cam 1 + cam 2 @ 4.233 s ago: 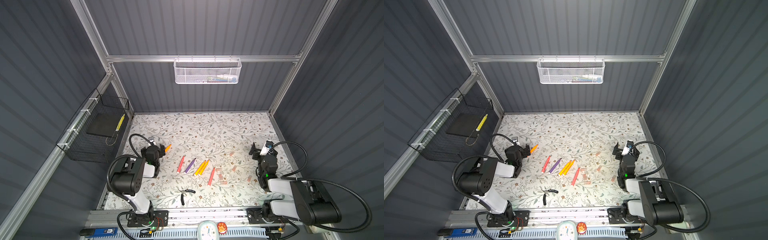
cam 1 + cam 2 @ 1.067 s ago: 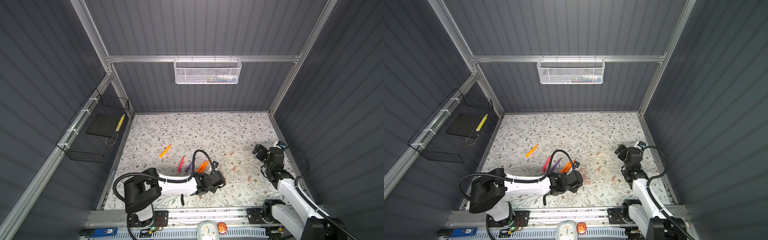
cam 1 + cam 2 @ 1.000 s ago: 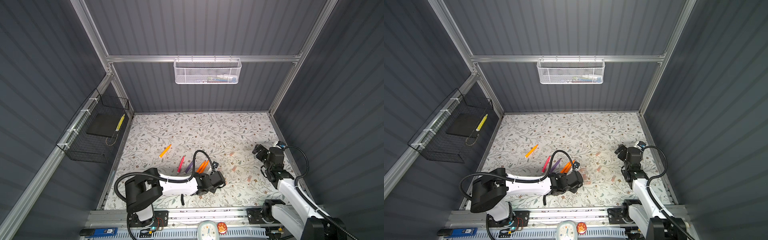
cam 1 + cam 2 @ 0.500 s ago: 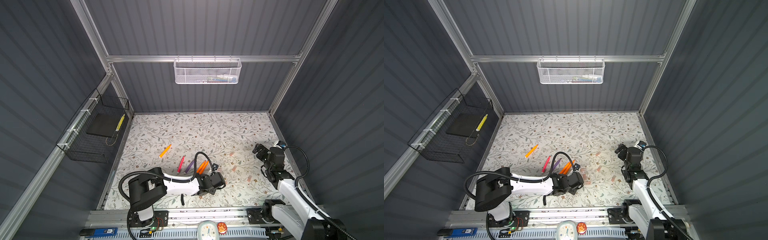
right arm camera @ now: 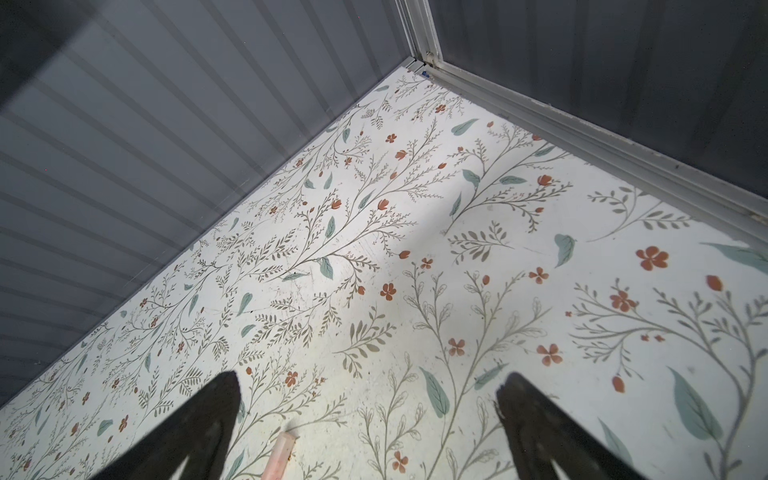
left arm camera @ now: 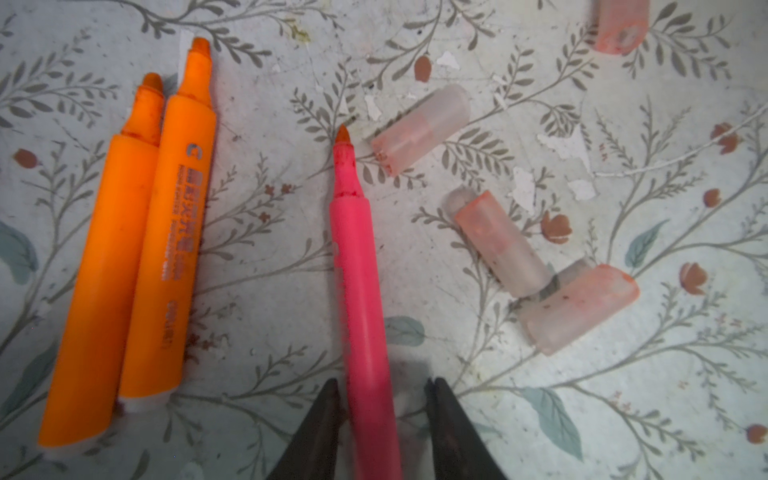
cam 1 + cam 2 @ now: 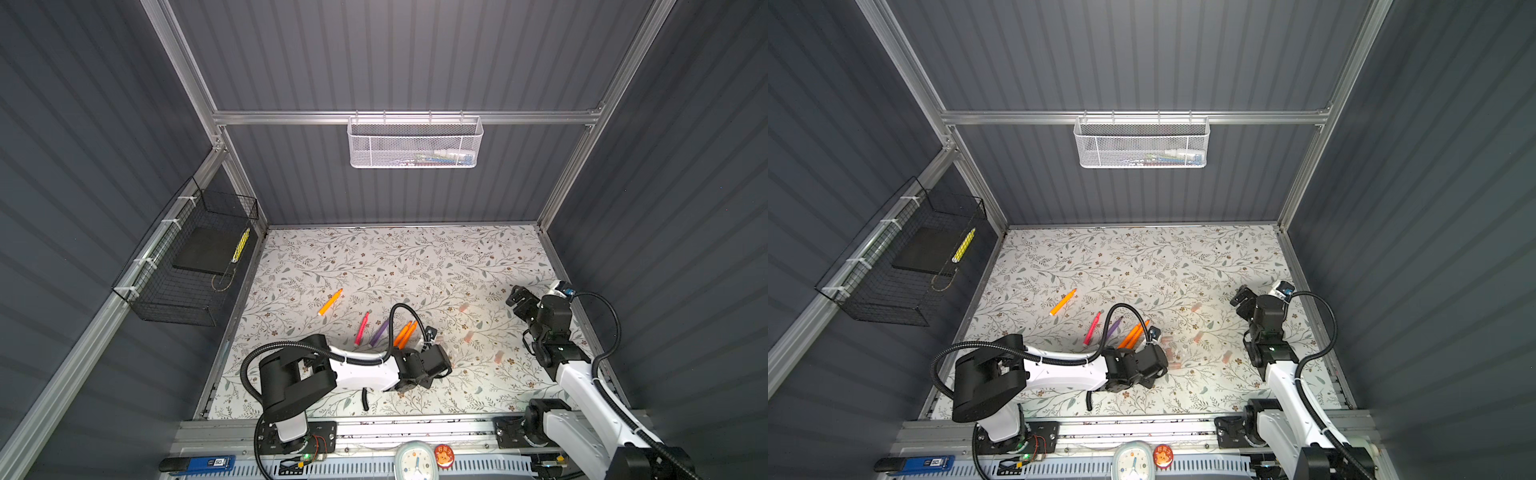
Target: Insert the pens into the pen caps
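My left gripper point(image 6: 382, 384) is low over the floral table, its jaws astride a pink-red pen point(image 6: 357, 257). Neither finger touches the pen; a gap shows at each. Two orange pens point(image 6: 174, 232) lie side by side beside it, and several pale-pink pen caps point(image 6: 419, 129) lie on its other side. In both top views this gripper point(image 7: 430, 363) point(image 7: 1148, 361) hides that pen. A purple pen point(image 7: 379, 332), another pink pen point(image 7: 361, 328) and a lone orange pen point(image 7: 330, 302) lie farther left. My right gripper point(image 7: 517, 297) point(image 5: 370, 382) is wide open and empty, above a cap point(image 5: 279, 455).
A black pliers handle point(image 7: 365, 401) pokes out from under the left arm. More caps point(image 7: 498, 356) lie between the arms. A white mesh basket point(image 7: 415, 143) hangs on the back wall and a black wire basket point(image 7: 187, 266) on the left wall.
The left jaws have narrowed around the pink-red pen. The left arm has barely shifted. The right arm has not moved.
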Controlling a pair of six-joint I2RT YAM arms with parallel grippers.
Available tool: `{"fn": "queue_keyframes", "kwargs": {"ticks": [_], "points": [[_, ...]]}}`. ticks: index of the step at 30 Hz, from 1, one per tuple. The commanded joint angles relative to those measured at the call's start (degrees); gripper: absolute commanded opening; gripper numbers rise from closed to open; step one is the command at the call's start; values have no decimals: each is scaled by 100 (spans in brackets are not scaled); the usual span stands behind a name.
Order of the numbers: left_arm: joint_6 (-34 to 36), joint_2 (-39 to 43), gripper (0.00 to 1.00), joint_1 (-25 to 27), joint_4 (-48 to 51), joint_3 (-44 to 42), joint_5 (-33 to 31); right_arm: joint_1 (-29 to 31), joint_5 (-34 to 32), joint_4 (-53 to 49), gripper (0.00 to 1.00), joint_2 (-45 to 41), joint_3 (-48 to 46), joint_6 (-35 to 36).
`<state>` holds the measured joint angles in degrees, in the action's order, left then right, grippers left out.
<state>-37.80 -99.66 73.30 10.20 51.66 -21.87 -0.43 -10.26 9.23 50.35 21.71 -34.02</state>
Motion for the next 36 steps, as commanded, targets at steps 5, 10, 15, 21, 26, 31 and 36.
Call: {"fn": "queue_keyframes", "kwargs": {"ticks": [5, 10, 15, 21, 26, 31, 36], "points": [[-37, -29, 30, -125, 164, -173, 128, 17, -20, 52, 99, -183, -185, 26], [112, 75, 23, -482, 60, -252, 356, 19, -4, 59, 99, -183, -176, 36], [168, 168, 19, -777, -104, -298, 476, 23, -24, 65, 99, -201, -194, 22], [132, 381, 17, -773, -137, -150, 533, 23, -13, 78, 99, -132, -159, 26], [157, 552, 15, -773, 23, 540, 750, 21, -26, 62, 99, -121, -150, 14], [174, 1264, 14, -782, -1262, -236, 779, 21, 23, 100, 99, -119, -159, 35], [418, 1918, 13, -791, -2363, -1530, 523, 41, 357, -46, 99, 4, 66, 140]]}}
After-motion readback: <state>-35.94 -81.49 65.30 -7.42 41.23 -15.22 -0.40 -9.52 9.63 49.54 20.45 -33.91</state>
